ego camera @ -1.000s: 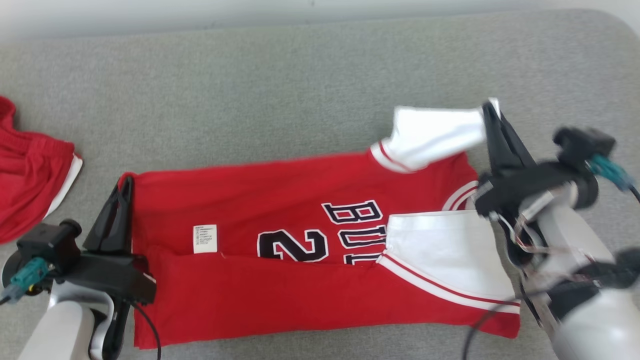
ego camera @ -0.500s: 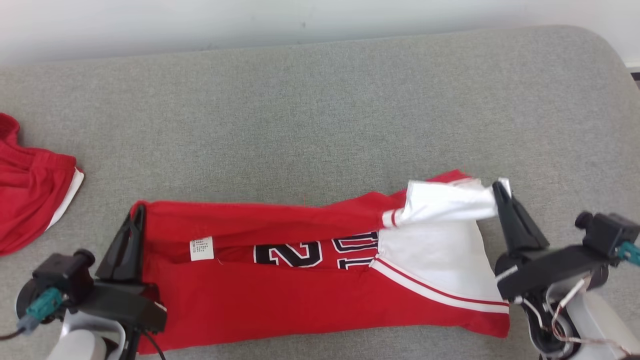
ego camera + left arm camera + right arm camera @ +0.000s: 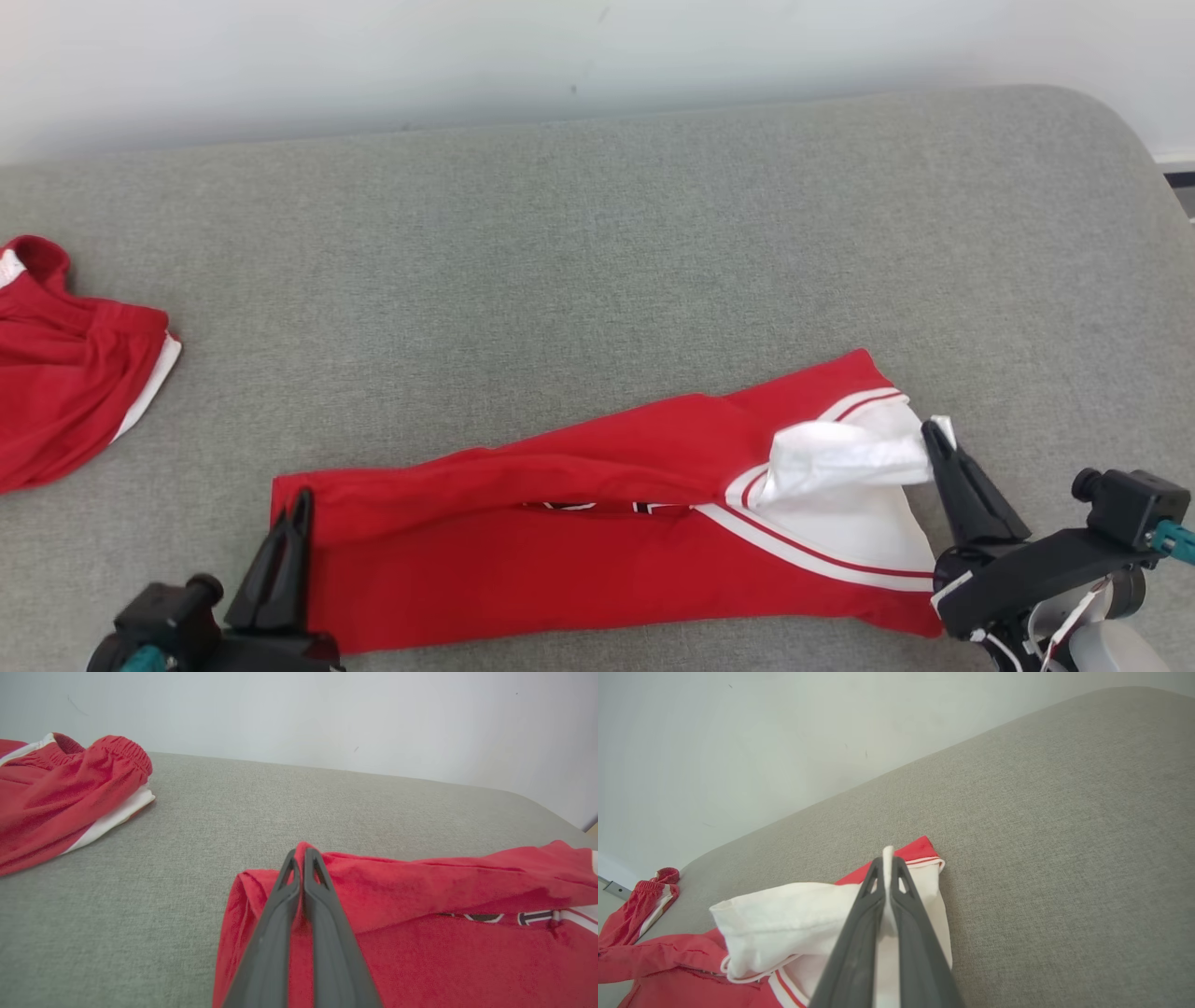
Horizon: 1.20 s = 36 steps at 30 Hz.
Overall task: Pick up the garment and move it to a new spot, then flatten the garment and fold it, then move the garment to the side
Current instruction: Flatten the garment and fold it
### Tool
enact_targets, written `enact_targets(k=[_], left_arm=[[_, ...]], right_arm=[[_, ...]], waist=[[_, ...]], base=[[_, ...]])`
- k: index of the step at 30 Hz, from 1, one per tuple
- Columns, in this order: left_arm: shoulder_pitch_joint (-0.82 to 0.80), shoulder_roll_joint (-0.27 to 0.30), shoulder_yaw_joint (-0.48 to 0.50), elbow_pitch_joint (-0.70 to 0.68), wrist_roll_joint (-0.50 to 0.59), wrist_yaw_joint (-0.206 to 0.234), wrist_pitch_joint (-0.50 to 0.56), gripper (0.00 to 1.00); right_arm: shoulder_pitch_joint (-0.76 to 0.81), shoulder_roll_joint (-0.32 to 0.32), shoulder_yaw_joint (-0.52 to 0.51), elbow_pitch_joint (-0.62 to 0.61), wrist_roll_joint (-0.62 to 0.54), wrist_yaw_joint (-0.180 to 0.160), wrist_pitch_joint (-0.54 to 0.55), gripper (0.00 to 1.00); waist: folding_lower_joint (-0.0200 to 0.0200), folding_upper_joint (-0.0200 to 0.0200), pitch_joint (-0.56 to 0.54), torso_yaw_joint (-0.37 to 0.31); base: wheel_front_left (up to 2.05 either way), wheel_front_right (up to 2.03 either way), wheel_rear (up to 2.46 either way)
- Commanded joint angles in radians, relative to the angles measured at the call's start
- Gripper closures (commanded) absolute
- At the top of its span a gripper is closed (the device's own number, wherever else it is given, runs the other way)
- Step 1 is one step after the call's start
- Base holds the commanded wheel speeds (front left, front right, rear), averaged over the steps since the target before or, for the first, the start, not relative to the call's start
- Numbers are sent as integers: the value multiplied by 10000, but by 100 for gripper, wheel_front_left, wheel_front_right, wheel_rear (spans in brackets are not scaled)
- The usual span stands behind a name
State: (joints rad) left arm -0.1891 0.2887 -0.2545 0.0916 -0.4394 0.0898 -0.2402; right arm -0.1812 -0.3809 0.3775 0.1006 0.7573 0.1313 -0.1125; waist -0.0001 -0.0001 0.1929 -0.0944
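Pinching folded red jersey [image 3: 560,579], grey woven cushion [image 3: 597,261]

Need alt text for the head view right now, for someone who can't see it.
A red jersey lies folded lengthwise on a grey cushion, the left gripper shut on its left end and the right gripper shut on its white sleeve. Red shorts lie at the far left.
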Motion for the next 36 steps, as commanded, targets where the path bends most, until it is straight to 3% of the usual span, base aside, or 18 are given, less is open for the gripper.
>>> enact_targets(k=[1,8,9,10,11,12,13,23,36], left_arm=[[234,8,-44,67,44,15,-111,100],[478,-164,-156,244,49,-10,-163,100],[505,-184,-142,266,79,44,-168,69],[523,-193,-138,284,114,70,-181,5],[541,-218,-115,294,124,100,-189,0],[541,-218,-115,294,124,100,-189,0],[576,-227,-100,283,125,109,-197,0],[1182,-377,413,-285,273,350,-251,0],[1705,-595,1192,-1029,986,601,-247,0]], right_arm=[[133,29,-20,-2,-110,-10,127,100],[199,133,-123,359,-614,-10,405,100],[237,200,-147,455,-619,-10,488,100],[248,245,-150,501,-659,-10,508,65],[255,276,-192,534,-706,-10,509,10],[255,276,-192,534,-706,-10,509,10],[285,315,-246,569,-712,-10,497,0],[511,372,-791,379,-765,-10,86,0],[176,833,-1645,1386,-2168,-10,1039,0]], waist=[[1,1,-60,60],[1,1,-194,143],[1,1,-226,154],[1,1,-260,166],[1,1,-304,181],[1,1,-304,181],[1,1,-336,189],[1,1,-634,264],[1,1,-748,623]], base=[[0,0,0],[0,0,0],[0,0,0],[0,0,0],[0,0,0],[0,0,0],[0,0,0],[0,0,0],[0,0,0]])
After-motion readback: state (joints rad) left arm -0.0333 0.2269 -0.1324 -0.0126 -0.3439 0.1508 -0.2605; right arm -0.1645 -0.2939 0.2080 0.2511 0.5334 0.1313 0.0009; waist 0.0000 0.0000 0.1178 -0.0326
